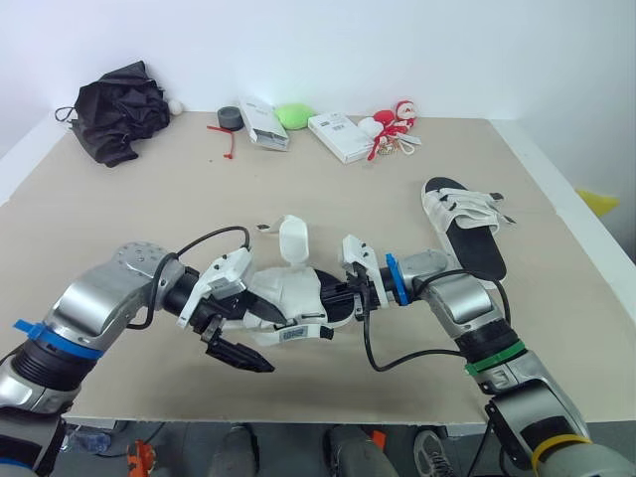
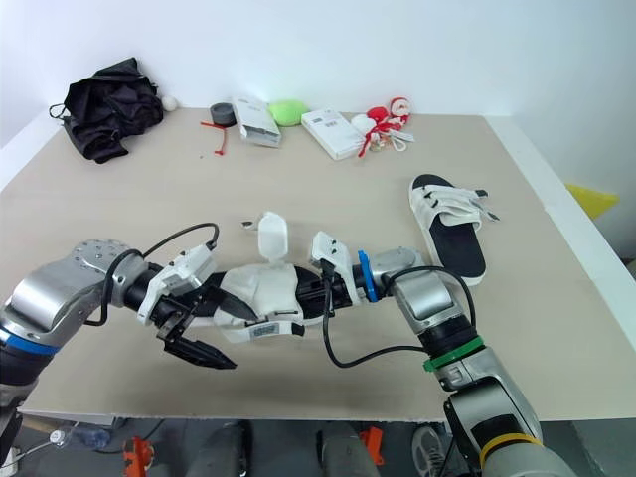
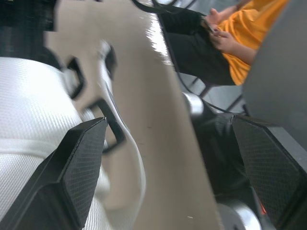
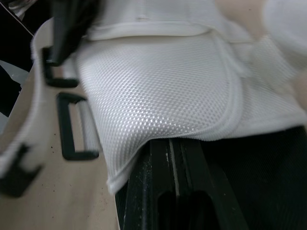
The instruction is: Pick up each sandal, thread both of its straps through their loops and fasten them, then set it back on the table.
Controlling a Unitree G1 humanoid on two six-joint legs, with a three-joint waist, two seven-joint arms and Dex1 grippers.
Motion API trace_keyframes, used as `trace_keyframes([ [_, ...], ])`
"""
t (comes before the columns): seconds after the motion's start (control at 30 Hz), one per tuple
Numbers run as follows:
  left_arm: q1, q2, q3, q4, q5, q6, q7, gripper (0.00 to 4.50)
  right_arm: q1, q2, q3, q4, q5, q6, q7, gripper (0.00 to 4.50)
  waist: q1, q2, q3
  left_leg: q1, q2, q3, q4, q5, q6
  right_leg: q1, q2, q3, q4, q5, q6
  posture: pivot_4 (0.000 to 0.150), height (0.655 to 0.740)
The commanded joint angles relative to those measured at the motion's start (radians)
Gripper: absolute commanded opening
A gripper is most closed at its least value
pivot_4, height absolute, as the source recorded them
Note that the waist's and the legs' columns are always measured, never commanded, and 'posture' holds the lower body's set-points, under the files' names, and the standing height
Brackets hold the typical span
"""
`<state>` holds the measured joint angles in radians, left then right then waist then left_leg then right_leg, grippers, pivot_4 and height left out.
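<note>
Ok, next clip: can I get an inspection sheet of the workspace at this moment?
Surface: beige table, no spills seen.
Job's things: white sandal between the grippers; second sandal lying on the table's right.
Clutter: far edge holds black cloth, tape roll, white box, green object, second white box, red-white toy.
Grippers: left gripper jaws open beside the sandal; right gripper at its sole.
Cables: black cable loops at each wrist.
Surroundings: white wall; person in orange top.

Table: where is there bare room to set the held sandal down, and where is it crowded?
Barest: the middle of the table, between the far row and the held sandal. Also free: the left side nearer than the black cloth, and the near right corner past the second sandal. Crowded: the far edge, tape roll to red-and-white toys.
</note>
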<state>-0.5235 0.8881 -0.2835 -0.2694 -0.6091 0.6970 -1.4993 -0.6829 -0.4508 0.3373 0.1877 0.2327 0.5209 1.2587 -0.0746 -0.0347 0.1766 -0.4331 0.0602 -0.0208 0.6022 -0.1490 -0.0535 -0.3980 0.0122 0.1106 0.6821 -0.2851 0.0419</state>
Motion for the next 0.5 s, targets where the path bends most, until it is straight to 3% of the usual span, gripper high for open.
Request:
trace_keyframes([
  [0.03,0.109,0.082,-0.016,-0.082,0.046,-0.048,-0.036,4.24,0.02,-0.014,0.021,0.042,-0.032,0.026,-0.017,0.0,0.0,0.0,0.0,0.0,0.0,0.0,0.0,0.0,0.0,0.0,0.0,0.0,0.0,0.0,0.0,0.15,0.738],
  [0.2,0.18,0.114,-0.048,-0.057,0.154,-0.164,-0.033,4.24,0.015,-0.014,0.026,0.047,-0.032,0.023,-0.01,0.0,0.0,0.0,0.0,0.0,0.0,0.0,0.0,0.0,0.0,0.0,0.0,0.0,0.0,0.0,0.0,0.15,0.738],
  [0.33,0.222,0.091,-0.029,-0.061,0.138,-0.18,-0.012,4.24,0.012,-0.015,0.029,0.049,-0.033,0.024,-0.007,0.0,0.002,0.0,0.0,0.001,0.0,0.0,0.001,0.0,0.0,0.001,0.0,0.0,0.0,0.001,-0.002,0.15,0.738],
  [0.4,0.245,0.079,-0.002,-0.086,0.088,-0.142,-0.006,4.24,0.013,-0.018,0.03,0.048,-0.034,0.024,-0.006,0.0,0.002,0.0,0.0,0.001,0.0,0.001,0.002,0.0,0.0,0.001,-0.001,0.001,0.0,0.0,-0.004,0.15,0.738],
  [0.5,0.282,0.107,0.07,-0.139,-0.103,0.092,0.031,4.24,0.014,-0.021,0.031,0.044,-0.033,0.027,-0.002,0.0,0.001,0.0,0.0,0.0,0.001,0.001,0.002,0.0,0.0,0.0,0.0,0.0,0.0,0.001,-0.002,0.15,0.738],
])
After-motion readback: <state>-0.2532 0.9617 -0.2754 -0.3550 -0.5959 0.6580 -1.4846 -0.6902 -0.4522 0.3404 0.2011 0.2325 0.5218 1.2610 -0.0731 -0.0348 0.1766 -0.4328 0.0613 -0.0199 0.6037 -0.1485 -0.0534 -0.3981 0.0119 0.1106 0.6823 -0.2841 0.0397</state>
